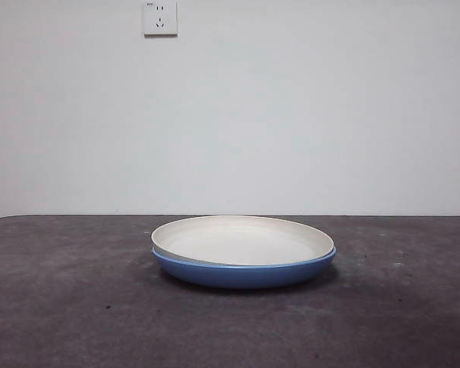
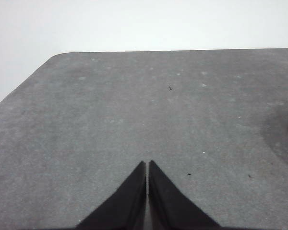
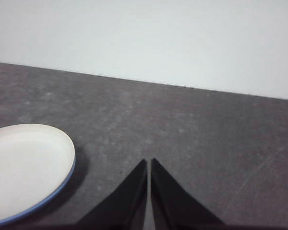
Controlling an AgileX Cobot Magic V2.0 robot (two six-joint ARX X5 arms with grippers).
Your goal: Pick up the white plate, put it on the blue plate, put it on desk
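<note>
The white plate (image 1: 241, 239) sits nested in the blue plate (image 1: 244, 272) at the middle of the desk (image 1: 61, 307), its left rim riding a little above the blue one. A wall socket (image 1: 159, 18) hangs on the white wall (image 1: 330, 115) behind. Both arms wait clear of the stack: the left gripper (image 2: 147, 165) hovers over bare desk, jaws pressed together and empty; the right gripper (image 3: 148, 163), likewise closed on nothing, hangs near the plates.
</note>
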